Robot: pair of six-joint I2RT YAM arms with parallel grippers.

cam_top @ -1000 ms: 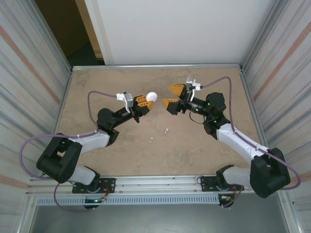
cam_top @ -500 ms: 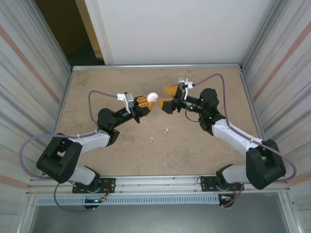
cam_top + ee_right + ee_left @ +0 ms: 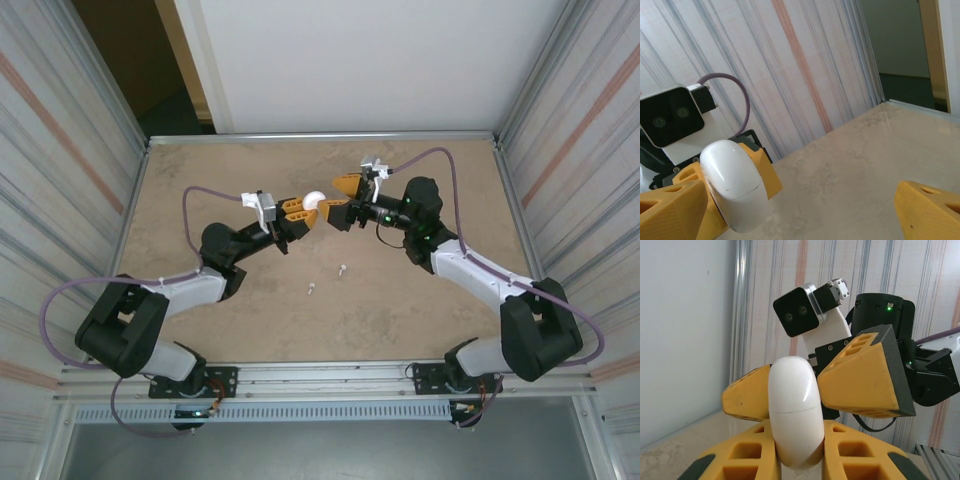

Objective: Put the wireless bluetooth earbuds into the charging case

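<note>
A white pebble-shaped charging case (image 3: 314,199) is held above the table with its lid closed, and my left gripper (image 3: 301,212) is shut on its lower half. In the left wrist view the case (image 3: 794,410) stands upright between my yellow fingers (image 3: 740,462). My right gripper (image 3: 339,199) is open, with its fingertips just short of the case's upper half. In the right wrist view the case (image 3: 732,185) lies close to that gripper's left finger (image 3: 670,212), while the other finger (image 3: 930,212) is far off. Two small white earbuds (image 3: 343,268) (image 3: 312,289) lie on the table nearer the arm bases.
The beige table (image 3: 220,170) is fenced by a metal rim and ribbed side walls (image 3: 70,150). A white wall panel (image 3: 350,60) stands at the back. Both purple cables (image 3: 195,200) arc above the arms.
My right gripper has moved left toward the case, and its open fingers are now just short of it. The left arm, the case and the two earbuds have stayed still.
</note>
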